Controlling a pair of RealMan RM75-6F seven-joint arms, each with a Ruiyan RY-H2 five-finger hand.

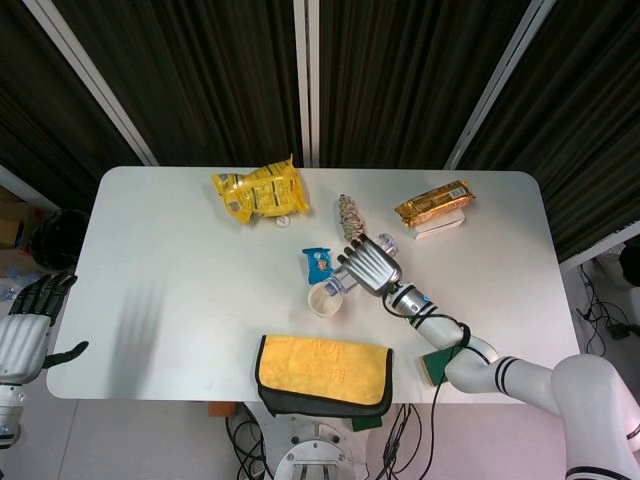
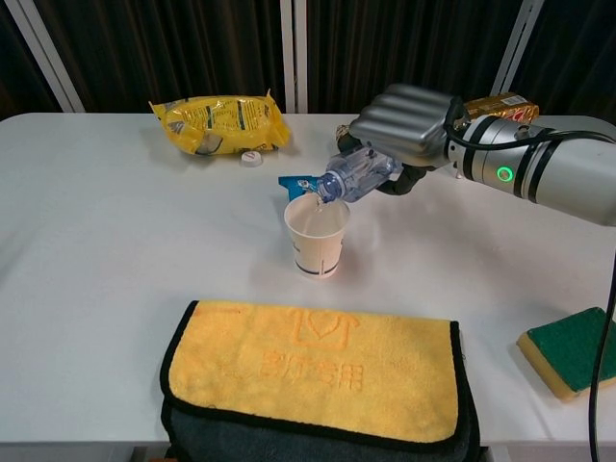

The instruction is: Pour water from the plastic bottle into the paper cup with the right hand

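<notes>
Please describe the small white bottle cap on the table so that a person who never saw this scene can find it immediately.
Start at the yellow snack bag lying at the far left part of the white table. Just off that bag's near right corner, lying loose on the tabletop, is the bottle cap. It is the only small round white disc there, far smaller than the paper cup nearer the middle.
</notes>
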